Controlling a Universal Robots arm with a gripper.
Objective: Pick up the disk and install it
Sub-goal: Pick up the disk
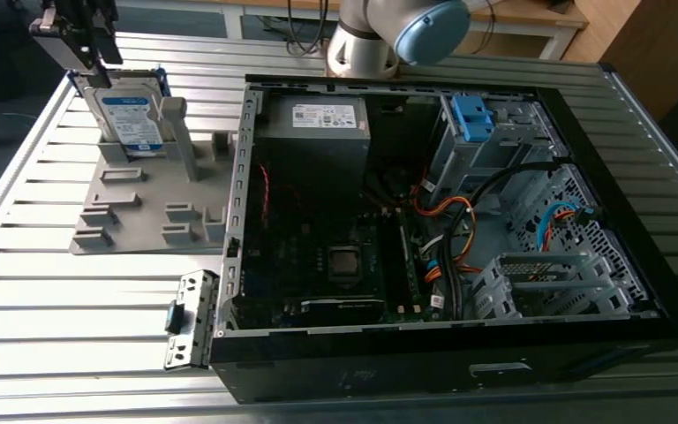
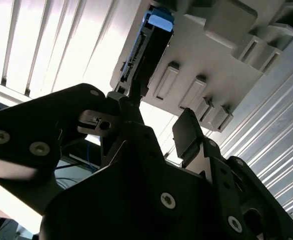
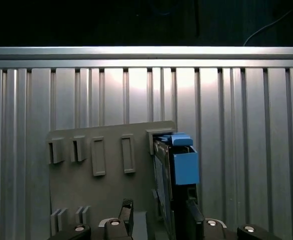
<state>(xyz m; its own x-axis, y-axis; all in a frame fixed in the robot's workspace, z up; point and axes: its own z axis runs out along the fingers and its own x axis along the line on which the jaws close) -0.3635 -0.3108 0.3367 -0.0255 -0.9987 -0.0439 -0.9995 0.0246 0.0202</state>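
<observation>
The tool (image 1: 95,64) hangs released, its fingers (image 3: 127,211) spread to either side of the disk's (image 1: 128,111) upper end, with a gap showing on one side in the first wrist view. The disk stands upright in a grey holder (image 1: 139,208) on the surface (image 1: 33,291), beside the open computer case (image 1: 621,194).

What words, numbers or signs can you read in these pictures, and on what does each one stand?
White-and-blue label on the disk: print too small to read.
White sticker on the power supply: print too small to read.
No other text can be made out.
</observation>
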